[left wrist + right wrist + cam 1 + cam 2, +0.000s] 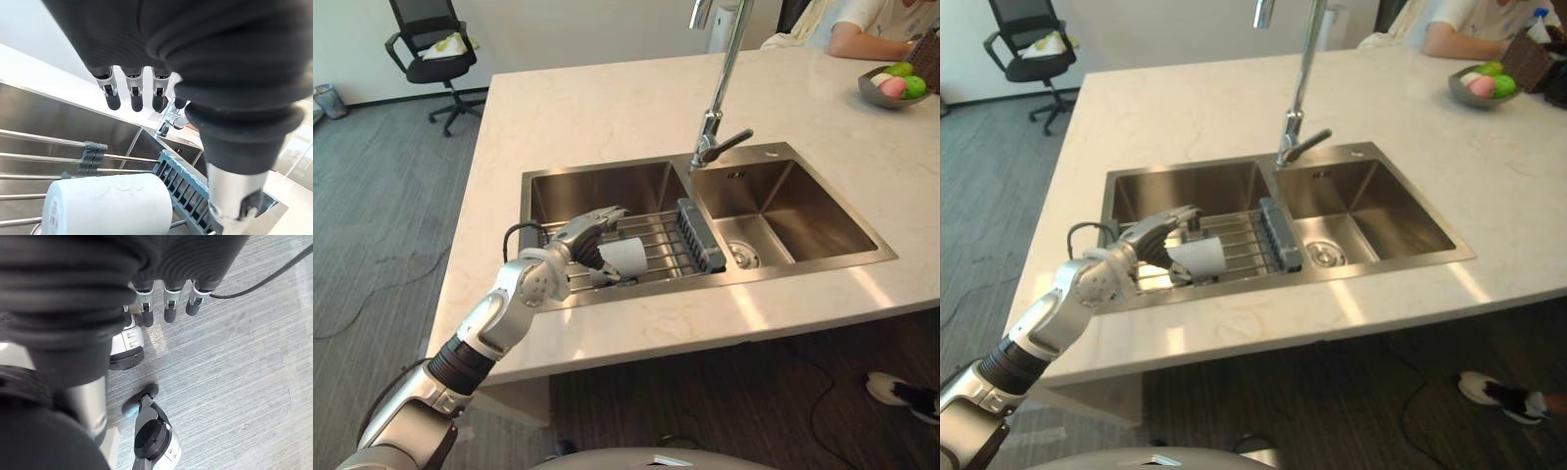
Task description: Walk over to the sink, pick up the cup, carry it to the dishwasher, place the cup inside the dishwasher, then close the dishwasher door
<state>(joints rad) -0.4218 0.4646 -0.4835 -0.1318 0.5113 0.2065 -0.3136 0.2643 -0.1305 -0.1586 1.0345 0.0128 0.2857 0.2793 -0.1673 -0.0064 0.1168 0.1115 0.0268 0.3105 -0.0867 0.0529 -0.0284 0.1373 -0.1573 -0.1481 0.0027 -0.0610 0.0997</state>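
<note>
The left hand (573,245) reaches into the left half of the sink (754,277), its fingers straight and loose, not gripping anything. Just under them the white cup (626,257) lies on its side on the wire rack (664,243). The right hand (172,303) hangs open over the floor (244,357), holding nothing.

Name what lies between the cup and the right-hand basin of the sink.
Between cup and basin: the rack's steel bars and its dark end piece, clear in the left eye view.
</note>
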